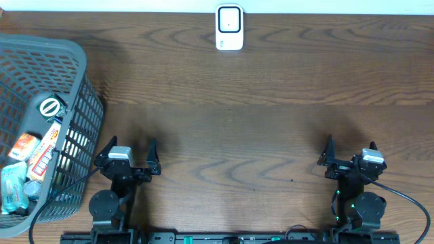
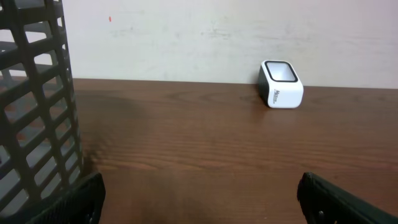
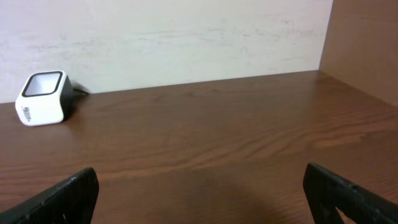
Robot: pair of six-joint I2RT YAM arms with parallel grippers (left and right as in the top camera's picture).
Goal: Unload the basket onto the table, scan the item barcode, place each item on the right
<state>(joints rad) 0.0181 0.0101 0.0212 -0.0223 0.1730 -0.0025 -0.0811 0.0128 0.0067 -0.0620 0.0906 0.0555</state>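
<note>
**Both arms parked, items in the basket**

In the overhead view the left gripper (image 1: 130, 148) sits at the lower left and the right gripper (image 1: 350, 150) at the lower right. Both are over bare table (image 1: 237, 129), well apart from each other. Each has its jaws spread wide with nothing between them. The wrist views agree: the left gripper's (image 2: 205, 208) dark fingers (image 2: 81, 199) show only at the bottom corners of the frame, and so do the right gripper's (image 3: 202, 208) fingers (image 3: 348, 199), with only wood in between.

The items lie in the grey basket (image 1: 41, 46) at the left edge of the overhead view, just beside the left arm. They include a bottle (image 1: 49, 107) with a white cap, an orange-and-white packet (image 1: 43, 154), a red packet (image 1: 22, 144) and a teal pouch (image 1: 13, 186). No barcode can be made out. The basket's lattice wall (image 2: 67, 106) fills the left of the left wrist view.

The white scanner (image 1: 229, 27) stands at the top centre, against the far wall, well apart from both grippers. It appears upper right in the left wrist view (image 2: 281, 84) and at the left in the right wrist view (image 3: 42, 98).
</note>
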